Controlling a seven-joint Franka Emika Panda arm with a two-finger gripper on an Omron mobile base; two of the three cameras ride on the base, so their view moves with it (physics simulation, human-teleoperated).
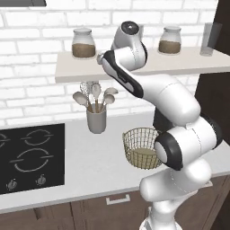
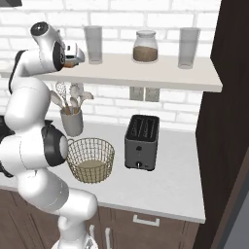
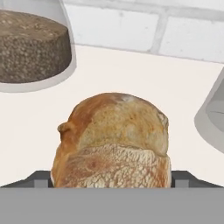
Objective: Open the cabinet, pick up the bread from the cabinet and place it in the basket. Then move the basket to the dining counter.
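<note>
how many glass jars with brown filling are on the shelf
2. One jar stands near the shelf's left end, the other jar further right between two empty glasses. The arm hides part of the shelf, so another could be behind it.

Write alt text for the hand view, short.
A golden-brown bread loaf sits close up on a pale shelf, between the open gripper's two dark finger tips. A glass jar of brown grains stands at upper left, a clear glass at right, white brick wall behind.
</note>
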